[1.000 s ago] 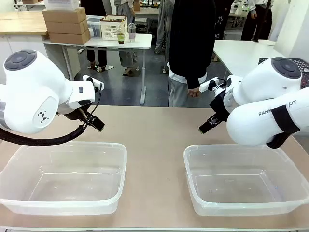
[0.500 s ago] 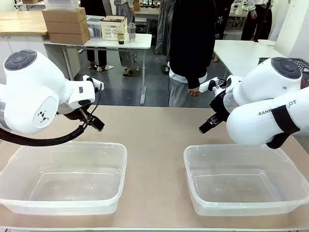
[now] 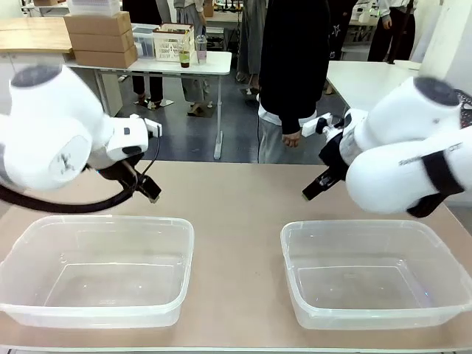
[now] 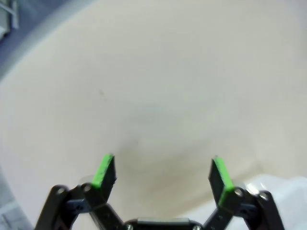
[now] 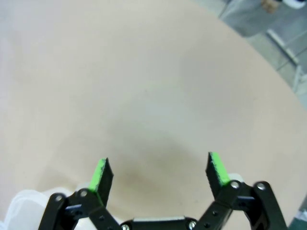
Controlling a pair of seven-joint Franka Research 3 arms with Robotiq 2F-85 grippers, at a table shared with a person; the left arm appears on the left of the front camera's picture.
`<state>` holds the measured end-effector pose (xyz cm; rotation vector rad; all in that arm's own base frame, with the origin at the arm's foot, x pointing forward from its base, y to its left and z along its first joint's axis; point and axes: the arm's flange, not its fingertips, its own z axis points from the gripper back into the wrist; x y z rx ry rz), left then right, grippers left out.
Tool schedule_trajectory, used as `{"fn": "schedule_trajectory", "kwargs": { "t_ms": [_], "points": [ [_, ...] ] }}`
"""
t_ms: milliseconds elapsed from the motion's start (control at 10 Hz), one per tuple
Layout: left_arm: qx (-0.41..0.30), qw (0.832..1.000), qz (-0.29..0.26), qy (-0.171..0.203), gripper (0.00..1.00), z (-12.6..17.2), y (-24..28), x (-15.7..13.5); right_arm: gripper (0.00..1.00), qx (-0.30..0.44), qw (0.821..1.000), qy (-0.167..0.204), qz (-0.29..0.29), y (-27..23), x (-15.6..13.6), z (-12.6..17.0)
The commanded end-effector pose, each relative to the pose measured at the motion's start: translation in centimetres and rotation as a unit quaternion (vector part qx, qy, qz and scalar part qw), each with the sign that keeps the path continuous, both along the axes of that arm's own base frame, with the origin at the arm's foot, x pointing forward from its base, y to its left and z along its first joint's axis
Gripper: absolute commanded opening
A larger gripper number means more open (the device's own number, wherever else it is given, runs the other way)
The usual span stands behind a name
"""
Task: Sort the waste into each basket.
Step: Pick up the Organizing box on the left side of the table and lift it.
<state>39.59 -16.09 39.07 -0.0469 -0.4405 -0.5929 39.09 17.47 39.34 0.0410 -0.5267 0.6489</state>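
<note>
Two clear plastic baskets sit on the beige table, one at the front left [image 3: 96, 269] and one at the front right [image 3: 372, 271]; both hold nothing. My left gripper [image 3: 150, 192] hangs over the table just behind the left basket, and in the left wrist view the left gripper [image 4: 162, 171] is open over bare tabletop. My right gripper [image 3: 310, 193] hovers behind the right basket; the right wrist view has the right gripper [image 5: 159, 170] open with nothing between its green pads. The waste is out of view.
A person in a black top [image 3: 293, 66] stands at the far edge of the table, one hand [image 3: 293, 139] hanging by the side. Behind are a white table [image 3: 166, 65] with boxes and a crate, and another white table [image 3: 365, 81] at the right.
Both arms have shifted slightly and look motion-blurred; the grippers stay open near the same spots behind the baskets.
</note>
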Motion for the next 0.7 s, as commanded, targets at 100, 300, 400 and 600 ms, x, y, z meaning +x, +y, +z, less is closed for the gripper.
{"fn": "schedule_trajectory", "kwargs": {
  "t_ms": [100, 300, 400, 600],
  "points": [
    [-0.073, 0.996, 0.012, 0.053, 1.00, 13.6, 1.2, -6.5, 1.00, 0.026, 0.999, 0.032, -0.031, -2.3, -7.3, 11.3],
    [-0.127, 0.990, 0.003, 0.055, 1.00, 15.7, 2.8, -10.8, 1.00, 0.022, 0.999, 0.002, -0.024, -3.7, -14.4, 13.0],
    [-0.103, 0.995, 0.004, -0.002, 1.00, 13.7, 3.0, -11.7, 1.00, -0.008, 0.989, -0.123, -0.083, -4.3, -16.4, 11.8],
    [-0.095, 0.994, 0.001, 0.051, 1.00, 16.6, 1.4, -10.1, 1.00, 0.014, 0.999, -0.034, -0.038, -3.0, -12.0, 17.2]
  ]
}}
